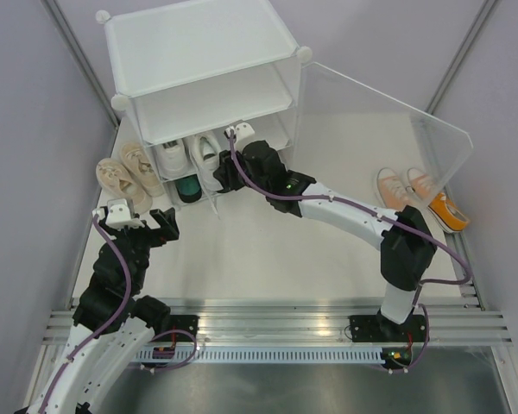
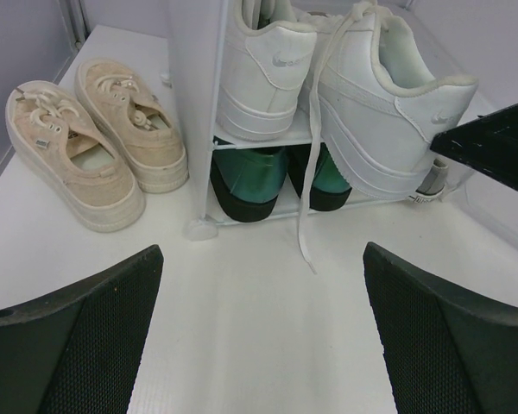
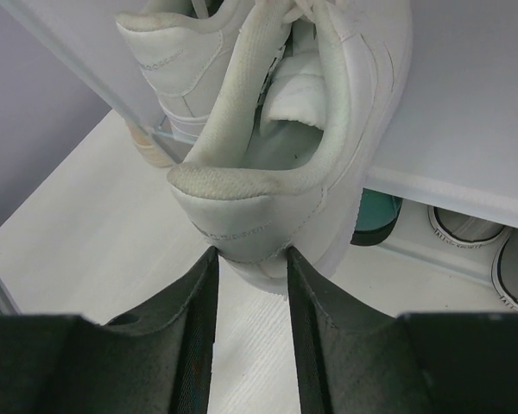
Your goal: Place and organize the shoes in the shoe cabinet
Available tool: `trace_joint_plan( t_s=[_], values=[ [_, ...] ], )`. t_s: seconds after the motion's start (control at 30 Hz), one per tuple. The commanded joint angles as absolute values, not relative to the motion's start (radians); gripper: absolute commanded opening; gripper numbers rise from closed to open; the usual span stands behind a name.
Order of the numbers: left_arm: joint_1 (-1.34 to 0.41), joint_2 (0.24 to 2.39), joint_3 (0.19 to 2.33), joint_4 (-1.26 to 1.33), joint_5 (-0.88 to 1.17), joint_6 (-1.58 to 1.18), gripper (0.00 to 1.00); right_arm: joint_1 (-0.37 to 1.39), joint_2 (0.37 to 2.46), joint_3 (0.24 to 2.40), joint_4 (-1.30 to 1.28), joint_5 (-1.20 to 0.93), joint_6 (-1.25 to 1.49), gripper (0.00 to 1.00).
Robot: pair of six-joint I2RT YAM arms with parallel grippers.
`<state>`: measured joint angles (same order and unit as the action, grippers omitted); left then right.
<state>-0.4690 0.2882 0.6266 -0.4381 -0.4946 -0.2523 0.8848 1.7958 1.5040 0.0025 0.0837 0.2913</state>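
I think you are seating the white shoe in the cabinet, so you should be keeping it level and pushing it straight in. The right pincer is pressing against the back of its heel with both fingertips. The shoe is sticking out over the shelf edge, above the green pair. The left pincer is hanging released near the beige pair.
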Motion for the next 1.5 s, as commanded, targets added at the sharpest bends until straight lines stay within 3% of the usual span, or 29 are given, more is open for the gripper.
trace_joint_plan(
  t_s=[0.0,0.27,0.33,0.37,0.4,0.5,0.7,1.03,1.33,1.47],
  values=[
    [-0.472,0.298,0.621,-0.397,-0.495,-0.222,1.0,0.874,1.871,1.609,0.081,0.107,0.265,0.39],
    [-0.472,0.301,0.623,-0.397,-0.488,-0.224,1.0,0.868,1.934,1.675,0.069,0.13,0.255,0.39],
    [-0.472,0.298,0.624,-0.397,-0.488,-0.224,1.0,0.867,1.93,1.667,0.074,0.115,0.242,0.46],
    [-0.472,0.299,0.623,-0.396,-0.488,-0.225,0.99,0.867,1.924,1.646,0.078,0.101,0.238,0.52],
    [-0.472,0.298,0.624,-0.396,-0.489,-0.225,1.0,0.868,1.905,1.628,0.104,0.071,0.235,0.66],
    [-0.472,0.299,0.624,-0.396,-0.488,-0.225,0.99,0.87,1.858,1.551,0.173,0.042,0.224,0.8],
    [-0.472,0.302,0.624,-0.396,-0.492,-0.226,1.0,0.882,1.858,1.503,0.21,0.008,0.184,0.9],
    [-0.472,0.324,0.624,-0.396,-0.499,-0.224,0.99,0.9,1.971,1.592,0.235,0.038,0.183,0.93],
    [-0.472,0.334,0.624,-0.393,-0.491,-0.224,0.99,0.951,2.057,1.658,0.253,0.233,0.205,0.94],
    [-0.472,0.337,0.624,-0.393,-0.488,-0.224,0.99,0.954,2.1,1.695,0.258,0.334,0.241,0.89]
  ],
)
